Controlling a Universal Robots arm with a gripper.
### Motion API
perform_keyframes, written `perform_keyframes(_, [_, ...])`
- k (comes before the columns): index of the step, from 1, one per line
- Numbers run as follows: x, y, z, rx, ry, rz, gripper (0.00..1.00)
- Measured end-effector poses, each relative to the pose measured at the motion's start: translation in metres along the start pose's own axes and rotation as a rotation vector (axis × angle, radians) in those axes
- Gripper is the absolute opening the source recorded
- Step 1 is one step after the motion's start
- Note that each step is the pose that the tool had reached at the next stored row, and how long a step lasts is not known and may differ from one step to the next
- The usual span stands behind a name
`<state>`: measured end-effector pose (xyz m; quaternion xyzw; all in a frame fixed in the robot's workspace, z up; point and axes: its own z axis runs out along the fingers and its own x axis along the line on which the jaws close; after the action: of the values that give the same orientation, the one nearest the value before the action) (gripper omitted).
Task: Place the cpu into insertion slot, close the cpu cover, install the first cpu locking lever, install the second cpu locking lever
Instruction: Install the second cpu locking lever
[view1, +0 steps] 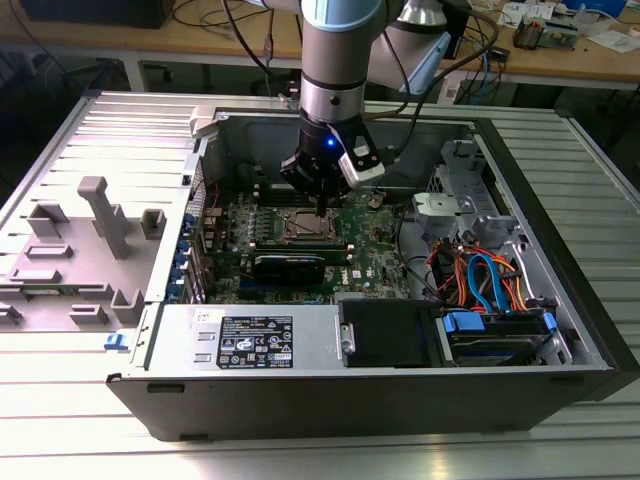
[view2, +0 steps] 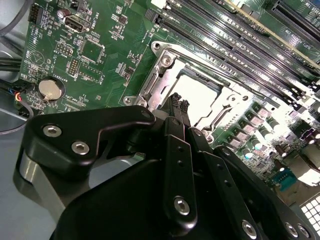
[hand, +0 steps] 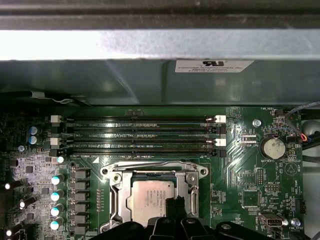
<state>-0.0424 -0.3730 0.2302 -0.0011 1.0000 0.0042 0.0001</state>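
Closed together with nothing between them, the jaws of the gripper (view2: 179, 102) are seen just above the cpu cover (view2: 165, 70), which lies flat over the insertion slot (hand: 152, 197). The cpu (hand: 150, 196) is seated in that slot, its silver top framed by the cover's window. Long black memory slots (hand: 140, 134) and a round coin battery (hand: 273, 148) are mounted nearby on the green motherboard (view1: 375, 245).

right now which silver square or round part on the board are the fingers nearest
The cpu in the insertion slot; the fingers hover at its edge, while the round coin battery sits well aside.
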Motion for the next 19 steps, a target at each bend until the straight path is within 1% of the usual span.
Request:
perform_keyframes(9, [0.0, -0.0002, -0.0004, 0.0002, 0.0001, 0.0, 0.11])
perform_keyframes(12, [0.0, -0.0031, -0.0006, 0.0001, 0.0, 0.0, 0.11])
perform_keyframes(14, [0.0001, -0.0034, -0.0022, 0.0001, 0.0, 0.0, 0.11])
perform_keyframes(17, [0.0, -0.0034, -0.0082, 0.0, 0.0003, 0.0, 0.11])
perform_keyframes(19, [0.0, -0.0034, -0.0102, 0.0001, 0.0004, 0.0, 0.11])
